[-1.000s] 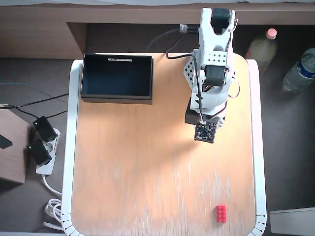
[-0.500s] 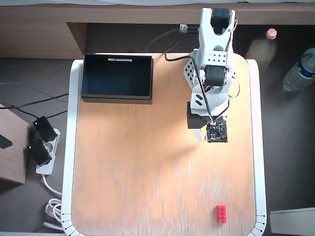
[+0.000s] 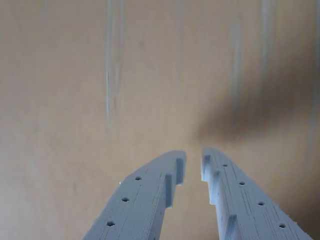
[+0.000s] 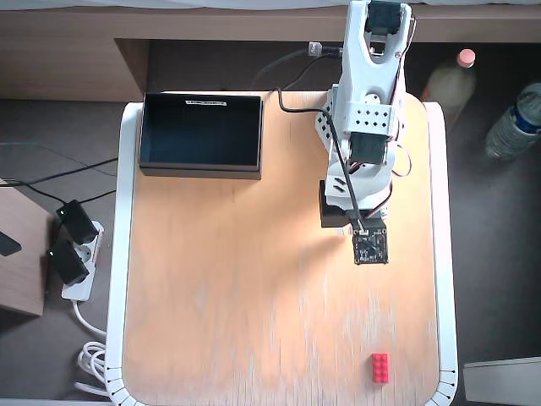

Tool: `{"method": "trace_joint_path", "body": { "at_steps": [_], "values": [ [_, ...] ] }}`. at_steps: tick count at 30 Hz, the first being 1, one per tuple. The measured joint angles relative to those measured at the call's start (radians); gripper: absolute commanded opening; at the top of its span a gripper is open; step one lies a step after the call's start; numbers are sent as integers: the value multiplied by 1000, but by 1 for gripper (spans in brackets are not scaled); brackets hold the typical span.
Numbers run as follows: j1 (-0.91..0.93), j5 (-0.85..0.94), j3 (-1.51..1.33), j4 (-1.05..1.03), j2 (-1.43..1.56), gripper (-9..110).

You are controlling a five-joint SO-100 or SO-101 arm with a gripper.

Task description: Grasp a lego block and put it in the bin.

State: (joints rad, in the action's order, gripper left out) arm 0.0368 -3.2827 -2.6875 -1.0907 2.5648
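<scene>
The red lego block (image 4: 379,368) lies on the wooden table near the front right corner in the overhead view; it does not show in the wrist view. The black bin (image 4: 201,134) stands at the table's back left, dark inside, with a white label strip on its far rim. The white arm (image 4: 365,127) reaches down from the back edge, and its wrist camera board (image 4: 370,247) covers the fingers. In the wrist view my gripper (image 3: 194,160) hovers over bare wood, its grey fingers (image 3: 150,195) nearly together with a narrow gap and nothing between them. It is far from both block and bin.
The table (image 4: 254,296) has a white rim. Two bottles (image 4: 516,123) stand off its right side. A power strip with plugs (image 4: 72,254) and cables lies off the left side. A black cable runs from the arm's base toward the bin.
</scene>
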Motion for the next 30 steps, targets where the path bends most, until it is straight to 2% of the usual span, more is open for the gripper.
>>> {"method": "trace_joint_path", "body": {
  "at_steps": [8,17,30],
  "values": [
    [0,18,291,0,-279,1],
    [5,118,620,2,-598,3],
    [-6,173,815,120,-851,8]
  ]
}}
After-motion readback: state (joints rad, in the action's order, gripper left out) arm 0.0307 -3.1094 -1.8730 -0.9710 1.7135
